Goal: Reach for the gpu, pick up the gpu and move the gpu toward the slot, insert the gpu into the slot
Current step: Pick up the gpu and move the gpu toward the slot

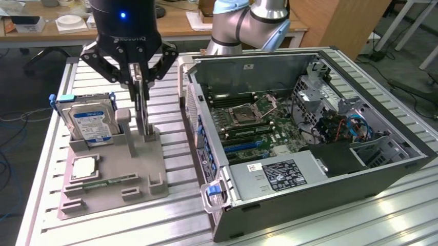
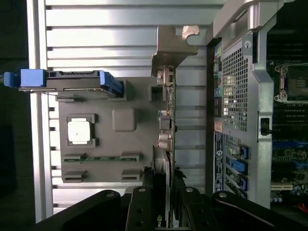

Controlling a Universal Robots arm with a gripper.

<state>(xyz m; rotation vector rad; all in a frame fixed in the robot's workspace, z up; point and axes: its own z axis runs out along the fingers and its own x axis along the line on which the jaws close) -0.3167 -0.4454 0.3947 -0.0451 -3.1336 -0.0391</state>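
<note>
The gpu (image 1: 141,110) is a thin dark card standing on edge in the grey holder (image 1: 133,164), its lower end still at the holder's clip. My gripper (image 1: 139,77) comes down from above with its fingers shut on the card's upper part. In the wrist view the gpu (image 2: 166,120) runs edge-on away from the gripper (image 2: 163,202), with its silver bracket (image 2: 171,45) at the far end. The blue slot (image 1: 241,146) lies on the motherboard inside the open computer case (image 1: 411,148), to the exterior view's right of the holder.
A blue-labelled hard drive (image 1: 92,123) stands at the holder's back left. A processor (image 1: 83,168) and a green memory stick (image 1: 110,182) lie in front of it. The case wall (image 1: 195,118) rises close beside the holder. Slatted metal table (image 1: 171,220) underneath.
</note>
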